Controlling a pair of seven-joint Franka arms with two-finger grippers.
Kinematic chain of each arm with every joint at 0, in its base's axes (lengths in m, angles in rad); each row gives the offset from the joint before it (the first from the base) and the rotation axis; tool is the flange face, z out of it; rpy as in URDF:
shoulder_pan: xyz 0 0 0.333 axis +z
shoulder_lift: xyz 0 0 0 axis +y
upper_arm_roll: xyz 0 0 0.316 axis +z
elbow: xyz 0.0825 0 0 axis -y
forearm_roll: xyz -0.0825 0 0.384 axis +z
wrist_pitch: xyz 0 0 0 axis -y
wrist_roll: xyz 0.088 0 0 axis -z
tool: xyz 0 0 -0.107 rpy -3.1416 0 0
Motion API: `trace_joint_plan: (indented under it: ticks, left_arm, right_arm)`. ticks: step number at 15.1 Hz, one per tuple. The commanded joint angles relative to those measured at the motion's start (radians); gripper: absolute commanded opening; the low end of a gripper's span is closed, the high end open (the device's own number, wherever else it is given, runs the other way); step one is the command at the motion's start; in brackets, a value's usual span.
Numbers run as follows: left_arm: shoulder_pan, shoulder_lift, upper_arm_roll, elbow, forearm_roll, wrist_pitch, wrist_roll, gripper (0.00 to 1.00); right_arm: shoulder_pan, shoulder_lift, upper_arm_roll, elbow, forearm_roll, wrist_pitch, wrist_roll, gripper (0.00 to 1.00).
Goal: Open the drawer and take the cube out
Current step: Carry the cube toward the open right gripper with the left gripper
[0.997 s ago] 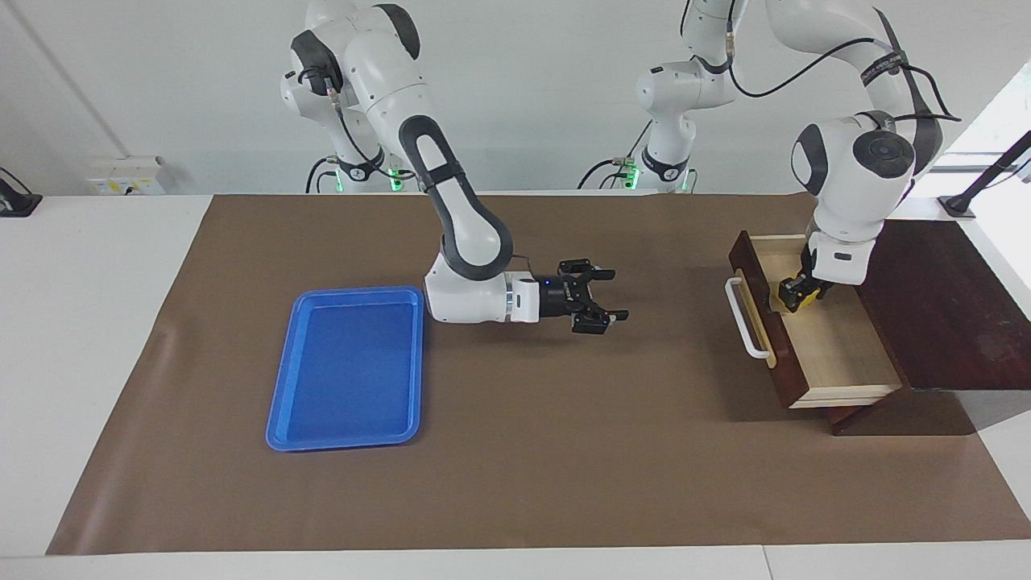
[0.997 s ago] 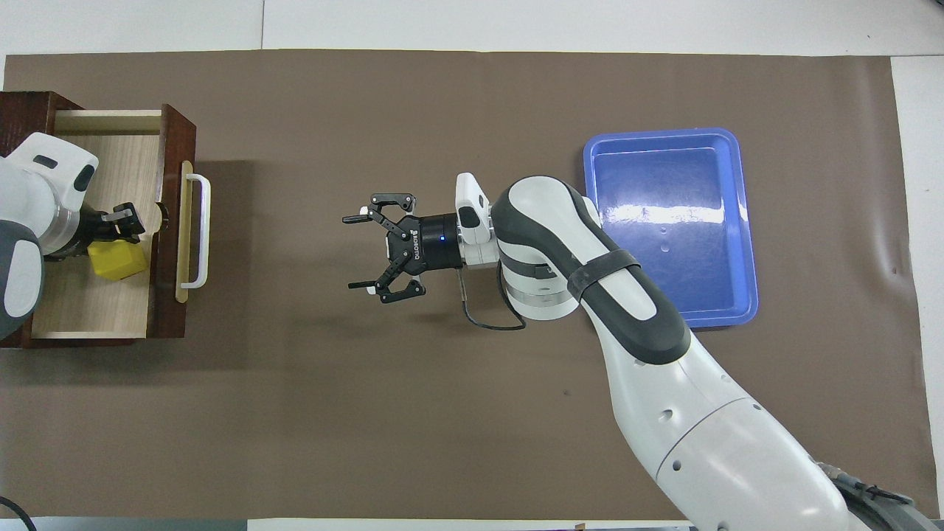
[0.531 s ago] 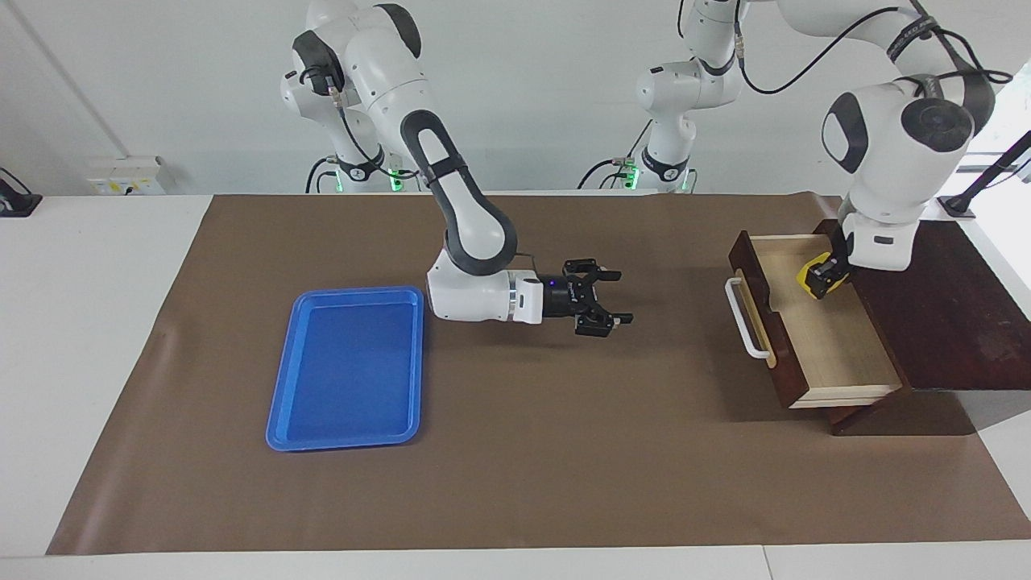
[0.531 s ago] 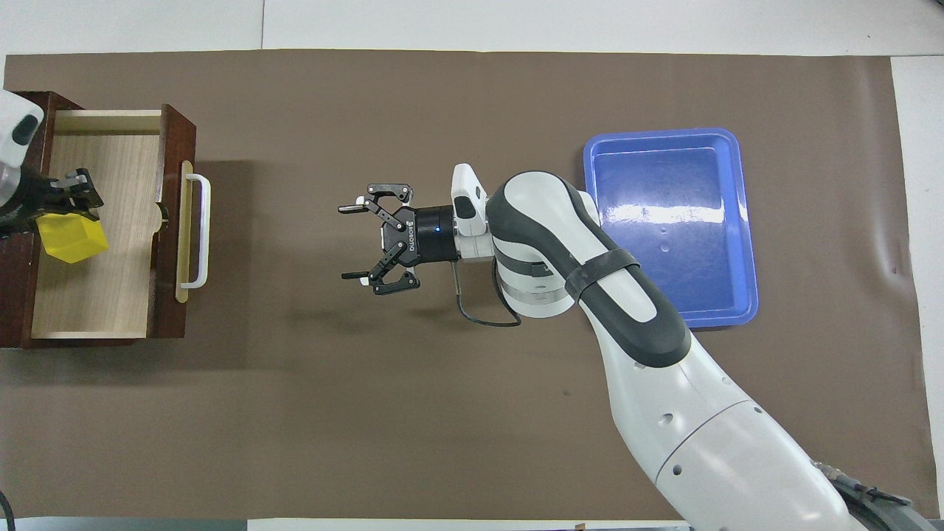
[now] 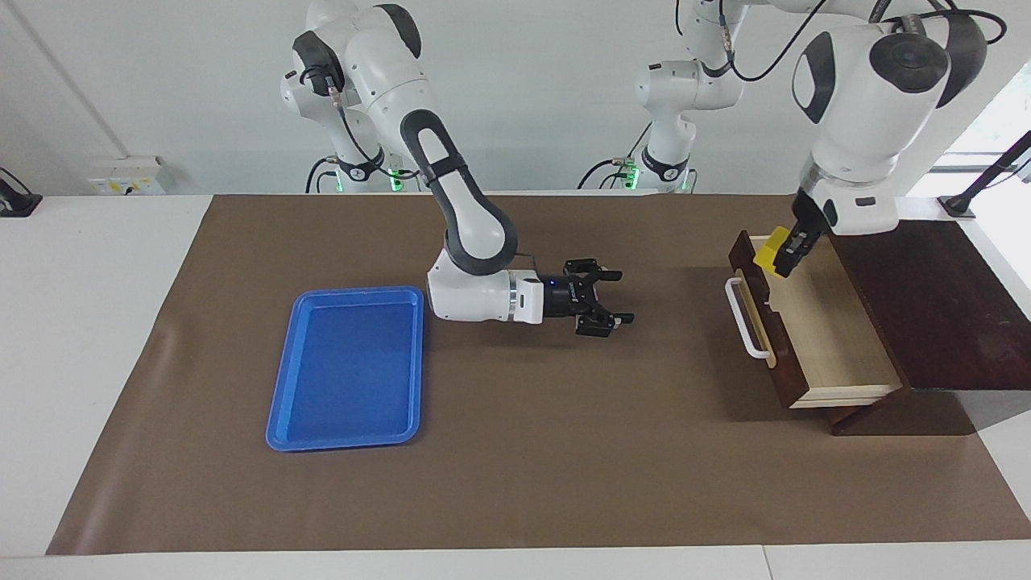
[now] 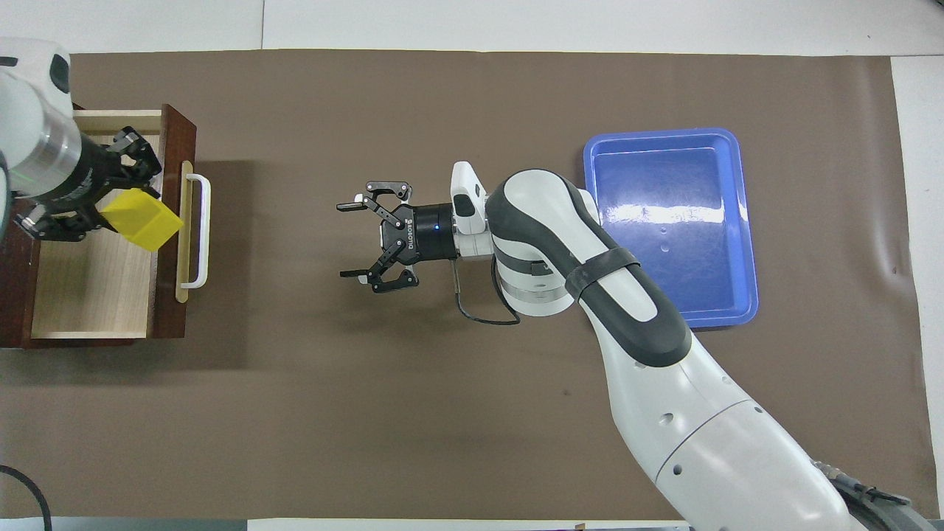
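Facing view shows the cube (image 5: 771,250), small, plain and bright yellow, lifted clear of the drawer (image 5: 821,338) and pinched in the left hand (image 5: 785,251), whose fingers are closed on its sides. It hangs tilted, one corner pointing down, over the drawer's handle side, close above the dark front panel. With equal sides it has no long axis. From overhead the cube (image 6: 141,219) appears as a slanted yellow block over the pale wood interior, just beside the front panel. The drawer is pulled open out of its dark wooden box (image 5: 942,306), its long axis running nearer to farther from the robots, its white bar handle (image 5: 745,318) facing the middle of the worktop (image 5: 515,483). The right hand (image 5: 606,302) hovers low over the brown mat near the middle, its 2 fingers spread wide and holding nothing, pointing toward the drawer. A flat blue tray (image 5: 348,367) lies toward the right arm's end.
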Motion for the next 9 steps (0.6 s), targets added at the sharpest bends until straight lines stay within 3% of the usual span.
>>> trace_joint_plan:
  ticks: [1,4,9]
  left_arm:
    - [-0.015,-0.021,0.012,-0.061,-0.094,0.106,-0.332,0.00]
    - [-0.053,-0.095,0.012,-0.252,-0.110,0.294,-0.587,0.00]
    - [-0.141,-0.107,0.015,-0.364,-0.099,0.329,-0.727,0.00]
  right_arm:
    - [0.009,0.023,0.003,0.037,-0.008,0.014,0.028,1.00]
    - [0.009,0.024,0.003,0.037,-0.026,0.011,0.028,1.00]
    - [0.024,0.024,0.003,0.043,-0.078,0.014,0.025,1.00]
